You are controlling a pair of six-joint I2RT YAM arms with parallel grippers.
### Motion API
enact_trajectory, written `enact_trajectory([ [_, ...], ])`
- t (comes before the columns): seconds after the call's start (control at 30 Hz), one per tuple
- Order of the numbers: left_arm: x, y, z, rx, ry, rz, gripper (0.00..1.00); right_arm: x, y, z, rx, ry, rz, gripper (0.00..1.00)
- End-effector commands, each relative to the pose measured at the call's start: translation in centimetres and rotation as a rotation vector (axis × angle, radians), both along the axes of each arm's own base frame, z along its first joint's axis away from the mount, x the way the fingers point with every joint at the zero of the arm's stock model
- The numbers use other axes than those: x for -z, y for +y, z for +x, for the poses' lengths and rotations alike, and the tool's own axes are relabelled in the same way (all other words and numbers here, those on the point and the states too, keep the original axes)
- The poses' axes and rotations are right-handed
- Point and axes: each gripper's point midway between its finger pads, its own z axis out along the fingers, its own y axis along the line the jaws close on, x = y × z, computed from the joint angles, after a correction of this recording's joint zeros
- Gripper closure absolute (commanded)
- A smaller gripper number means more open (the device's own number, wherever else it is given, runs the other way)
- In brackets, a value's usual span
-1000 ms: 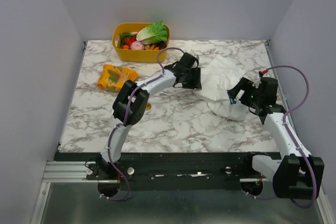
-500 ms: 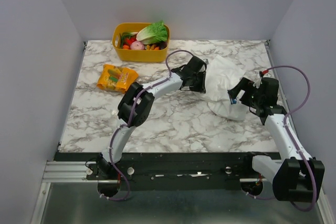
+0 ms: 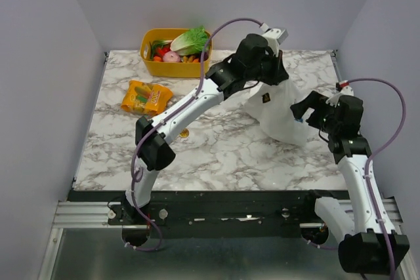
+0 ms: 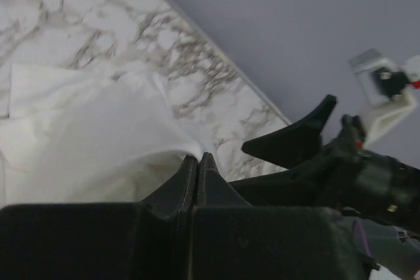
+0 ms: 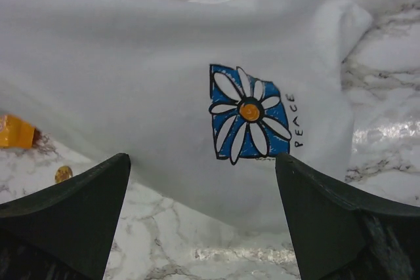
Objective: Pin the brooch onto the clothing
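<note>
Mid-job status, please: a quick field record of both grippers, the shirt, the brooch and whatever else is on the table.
left gripper: shut on a fold of the T-shirt, holding it up
right gripper: open, empty, facing the shirt's front
T-shirt: white, hanging from the left gripper; blue daisy print faces the right wrist camera
brooch: lying on the table, apart from the shirt, not held, not pinned
other items: orange snack packet and yellow basket of vegetables, far-left part of the table
</note>
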Motion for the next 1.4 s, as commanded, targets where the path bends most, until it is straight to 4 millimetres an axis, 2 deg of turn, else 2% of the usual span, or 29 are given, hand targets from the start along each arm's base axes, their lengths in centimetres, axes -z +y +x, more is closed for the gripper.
enact_trajectory([
  [0.0, -11.7, 2.1, -2.5, -0.017, -0.221, -0.121, 1.00, -4.4, -0.7, -1.1, 0.018, -0.103, -0.051, 0.00],
  [0.13, -17.2, 2.8, -4.1, -0.013, -0.330, -0.212, 1.00, -6.4, -0.9, -2.0, 0.029, -0.163, -0.072, 0.00],
  [0.2, -19.8, 2.7, -6.0, 0.020, -0.369, -0.258, 1.00, -7.6, -1.0, -2.5, 0.033, -0.184, -0.080, 0.00],
  [0.33, -22.7, 2.7, -9.1, 0.075, -0.418, -0.313, 1.00, -9.5, -1.6, -3.4, 0.070, -0.239, -0.100, 0.00],
  [0.53, -26.4, 3.8, -12.6, 0.178, -0.453, -0.405, 1.00, -10.5, -1.8, -3.7, 0.081, -0.259, -0.106, 0.00],
  [0.63, -28.6, 5.5, -14.9, 0.236, -0.499, -0.435, 1.00, -10.6, -1.9, -3.7, 0.083, -0.262, -0.110, 0.00],
  [0.73, -28.4, 6.2, -16.9, 0.303, -0.525, -0.414, 1.00, -10.6, -1.9, -3.7, 0.081, -0.264, -0.114, 0.00],
  [0.77, -29.0, 7.1, -18.4, 0.327, -0.541, -0.418, 1.00, -10.6, -1.8, -3.7, 0.080, -0.262, -0.114, 0.00],
  [0.87, -29.7, 8.6, -21.2, 0.402, -0.564, -0.421, 1.00, -10.7, -1.7, -3.7, 0.075, -0.264, -0.110, 0.00],
  [0.93, -29.9, 9.1, -22.2, 0.422, -0.563, -0.428, 1.00, -10.7, -1.7, -3.8, 0.077, -0.267, -0.108, 0.00],
  [0.97, -30.8, 10.0, -22.7, 0.419, -0.582, -0.448, 1.00, -10.7, -1.8, -3.7, 0.078, -0.264, -0.108, 0.00],
  [1.07, -30.4, 10.3, -21.9, 0.375, -0.595, -0.421, 1.00, -10.5, -1.9, -3.6, 0.087, -0.261, -0.108, 0.00],
  [1.17, -30.7, 10.6, -19.7, 0.311, -0.597, -0.428, 1.00, -10.1, -2.0, -3.4, 0.090, -0.255, -0.107, 0.00],
  [1.2, -30.8, 10.5, -19.8, 0.345, -0.565, -0.454, 1.00, -10.0, -2.0, -3.4, 0.090, -0.253, -0.107, 0.00],
  [1.23, -31.0, 11.1, -18.2, 0.323, -0.565, -0.457, 1.00, -9.9, -2.0, -3.3, 0.093, -0.256, -0.108, 0.00],
  [1.27, -30.3, 10.3, -16.6, 0.315, -0.536, -0.456, 1.00, -9.6, -2.1, -3.2, 0.093, -0.249, -0.110, 0.00],
  [1.3, -30.4, 10.5, -15.6, 0.302, -0.531, -0.461, 1.00, -9.3, -2.1, -3.1, 0.094, -0.244, -0.109, 0.00],
  [1.33, -29.8, 10.2, -14.5, 0.299, -0.497, -0.458, 1.00, -9.2, -2.0, -3.0, 0.085, -0.246, -0.109, 0.00],
  [1.37, -28.0, 9.5, -11.5, 0.269, -0.467, -0.427, 1.00, -8.9, -1.9, -2.9, 0.083, -0.240, -0.106, 0.00],
])
